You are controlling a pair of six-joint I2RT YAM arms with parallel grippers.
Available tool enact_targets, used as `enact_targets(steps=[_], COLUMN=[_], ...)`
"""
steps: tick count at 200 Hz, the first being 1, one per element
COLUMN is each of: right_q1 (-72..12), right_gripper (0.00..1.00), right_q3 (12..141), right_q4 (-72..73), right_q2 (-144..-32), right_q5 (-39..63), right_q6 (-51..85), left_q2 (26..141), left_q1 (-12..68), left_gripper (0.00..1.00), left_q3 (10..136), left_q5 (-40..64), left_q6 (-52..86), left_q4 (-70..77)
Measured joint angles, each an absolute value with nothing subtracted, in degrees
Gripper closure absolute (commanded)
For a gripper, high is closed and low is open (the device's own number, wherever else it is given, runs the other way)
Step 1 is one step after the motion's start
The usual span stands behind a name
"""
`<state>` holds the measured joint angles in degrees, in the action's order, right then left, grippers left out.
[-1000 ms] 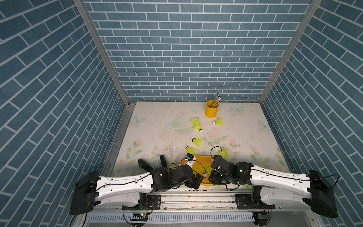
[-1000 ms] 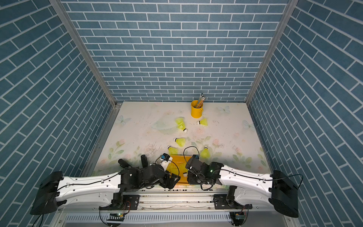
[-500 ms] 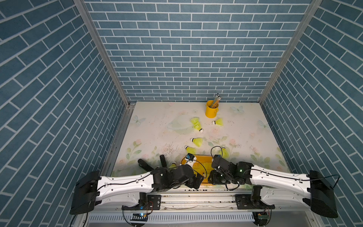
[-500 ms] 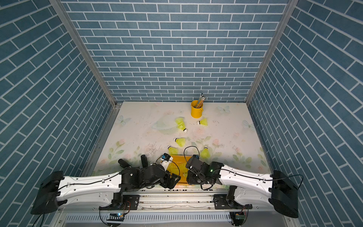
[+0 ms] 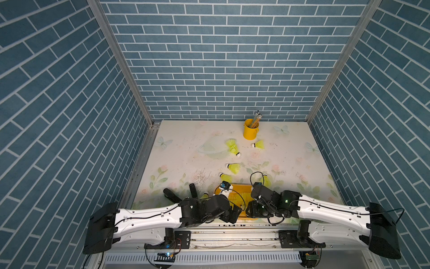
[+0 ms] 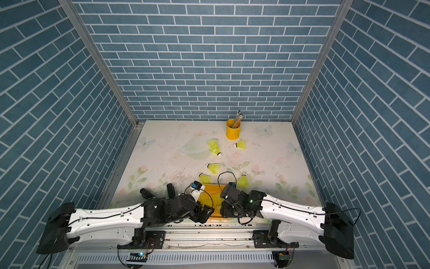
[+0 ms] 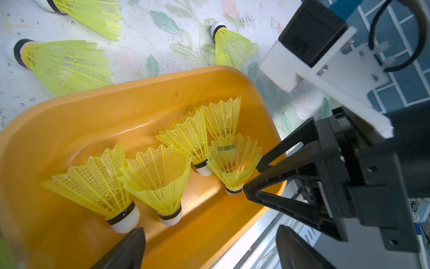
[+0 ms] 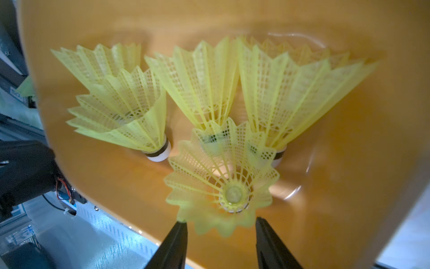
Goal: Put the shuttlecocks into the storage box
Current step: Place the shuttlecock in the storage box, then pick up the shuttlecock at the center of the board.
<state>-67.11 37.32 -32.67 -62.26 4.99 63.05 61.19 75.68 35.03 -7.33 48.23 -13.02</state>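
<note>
Orange storage box (image 7: 69, 121): several shuttlecocks (image 7: 158, 177) inside | yellow cup (image 5: 250, 134): pencils (image 5: 256, 118) | left tool (image 7: 210, 229) spread | right tool (image 8: 221, 222) spread

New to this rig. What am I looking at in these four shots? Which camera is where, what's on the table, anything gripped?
Two white robot arms with two-finger grippers work at a flowered table. The two wide pictures come from one stereo camera up high; the two close ones from cameras on the wrists. Five yellow-green shuttlecocks lie in the orange storage box; more lie loose on the table, between the box and a yellow pencil cup. The left gripper is open and empty at the box. The right gripper is open too, its tips at the skirt of a shuttlecock in the box; it grips nothing.
</note>
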Motion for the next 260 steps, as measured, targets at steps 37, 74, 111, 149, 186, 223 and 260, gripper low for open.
enact_targets(steps=[37,74,111,149,186,223,260], right_q1=[-67.11,-67.05,-62.52,-52.8,-44.82,-39.81,-35.33], right_gripper=[0.39,0.26,0.0,0.0,0.05,0.07,0.08], right_q3=[40.01,45.52,58.06,67.24,69.69,69.69,69.69], right_q4=[-34.33,-38.44,-44.64,-46.24,-46.09,-44.82,-42.72], right_q2=[-61.1,-61.34,-65.6,-70.41,-73.19,-75.26,-76.79], right_q5=[4.12,2.24,-1.76,-2.76,-0.95,2.94,7.01], right_q6=[62.98,62.11,55.9,46.74,39.22,32.71,26.59], left_q2=[60.42,60.01,59.88,60.69,65.17,73.73,81.34], left_q1=[75.68,74.35,66.52,54.24,46.63,42.11,38.85], left_gripper=[0.06,0.06,0.06,0.06,0.08,0.1,0.17], left_q3=[36.12,41.1,47.64,51.83,53.98,57.74,65.08], left_q5=[-8.67,-9.96,-9.56,-6.07,-2.72,-1.43,-3.6], left_q6=[48.8,49.6,50.33,50.39,50.35,43.29,28.93], left_q4=[-14.13,-18.33,-22.13,-23.75,-23.88,-26.83,-32.38])
